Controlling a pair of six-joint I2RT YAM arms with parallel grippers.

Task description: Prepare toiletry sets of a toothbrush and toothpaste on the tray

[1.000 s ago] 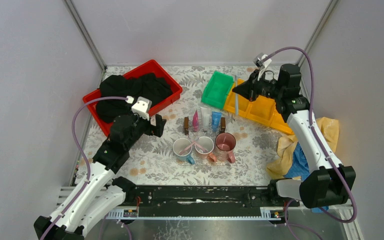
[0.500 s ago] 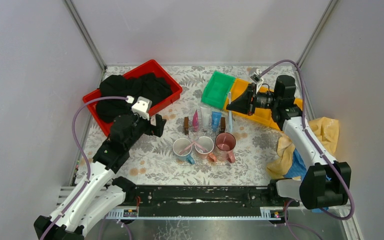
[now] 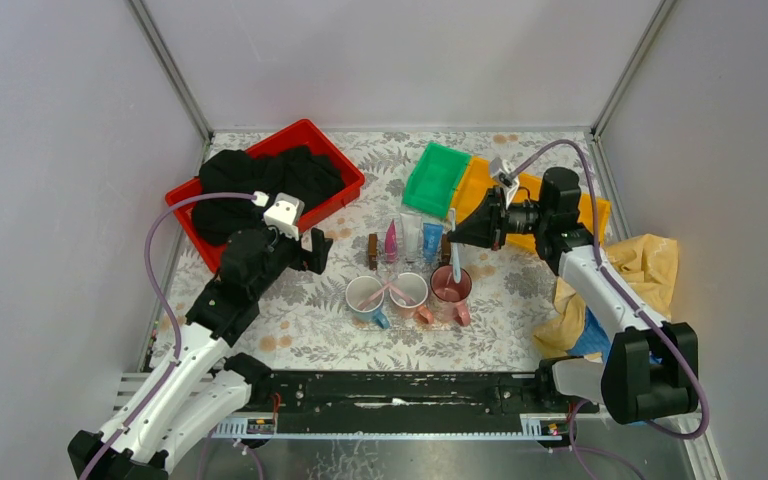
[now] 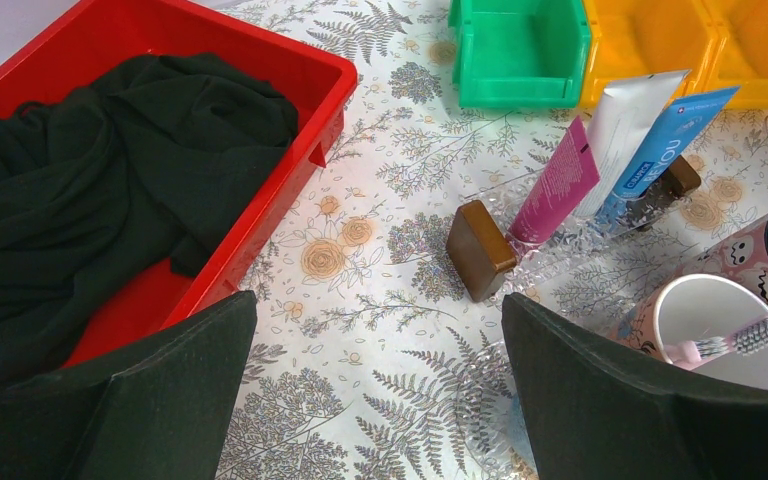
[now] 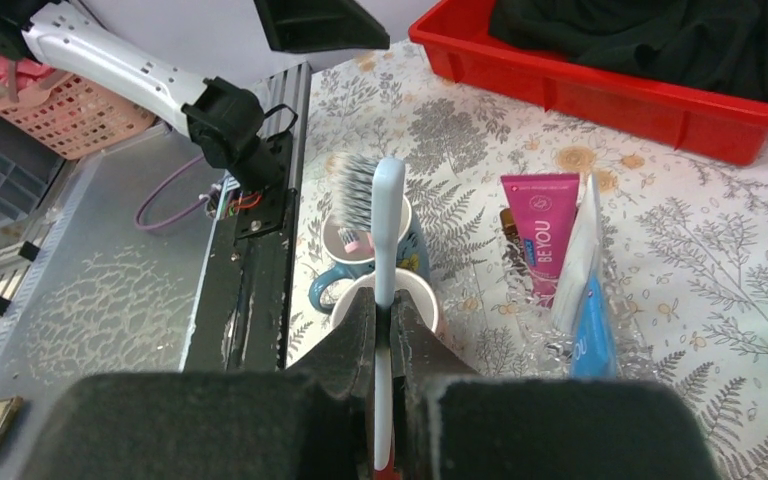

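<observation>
The right claw (image 3: pixel 463 236) was clamped on a pale toothbrush (image 3: pixel 454 250), whose lower tip sat over the mouth of the dark pink mug (image 3: pixel 450 286). Whether the tip had passed below the rim could not be told. The step called for a straight descent into that mug, with the grip released only once the tip was well inside, so the brush would lean on the rim rather than fall onto the desk. The toothpaste tubes (image 3: pixel 411 238) stood just behind the mug and needed clearance. The left claw (image 4: pixel 380 400) gaped empty, well left of the mug.
</observation>
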